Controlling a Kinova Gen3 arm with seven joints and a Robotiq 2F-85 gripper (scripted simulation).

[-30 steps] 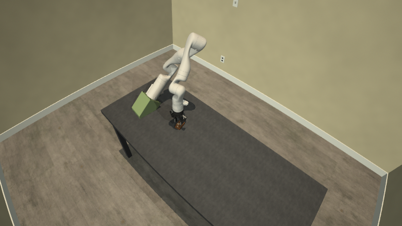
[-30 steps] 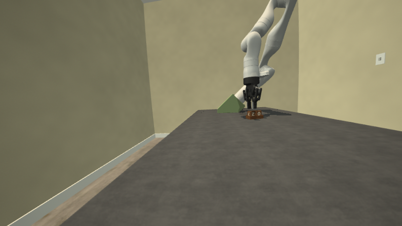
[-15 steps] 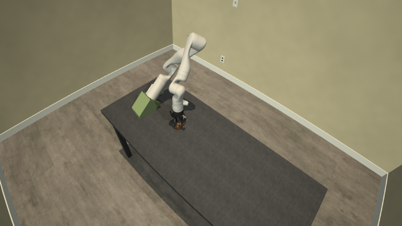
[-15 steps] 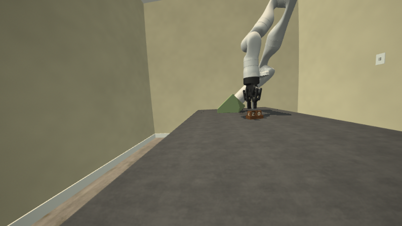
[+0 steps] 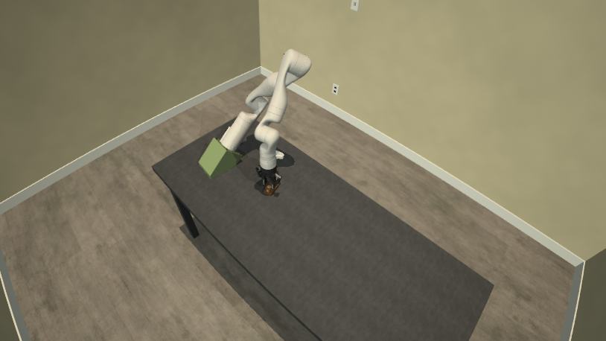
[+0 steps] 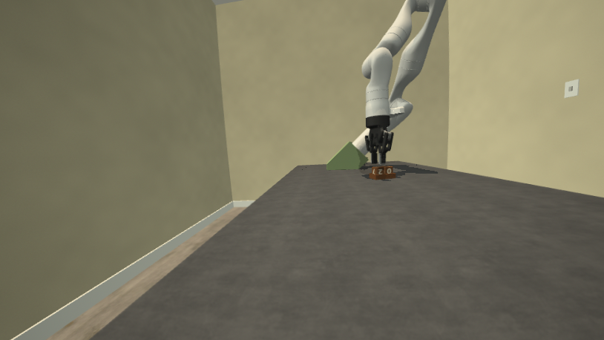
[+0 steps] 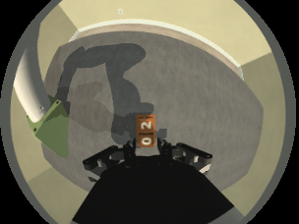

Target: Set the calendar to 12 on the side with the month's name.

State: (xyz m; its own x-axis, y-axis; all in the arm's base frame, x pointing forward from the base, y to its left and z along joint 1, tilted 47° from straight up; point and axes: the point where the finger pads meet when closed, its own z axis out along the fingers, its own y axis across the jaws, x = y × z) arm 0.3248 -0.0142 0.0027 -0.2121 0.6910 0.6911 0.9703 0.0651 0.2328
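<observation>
The calendar is a small brown tray (image 5: 274, 190) with two orange-brown cubes side by side on its floor. In the exterior view the left cube (image 6: 378, 171) shows a 2 and the right cube (image 6: 389, 171) a 0. The wrist view shows both cubes (image 7: 146, 132) just ahead of the fingers. My gripper (image 6: 378, 162) points straight down, with its fingertips just above the left cube. The fingers stand partly open with nothing between them. It also shows in the top view (image 5: 269, 179). The side with the month's name is too small to read.
A green wedge-shaped block (image 5: 218, 160) at the arm's base stands close behind the calendar, near the table's far end. It also shows in the wrist view (image 7: 55, 127). The dark table top stretches long towards the near side.
</observation>
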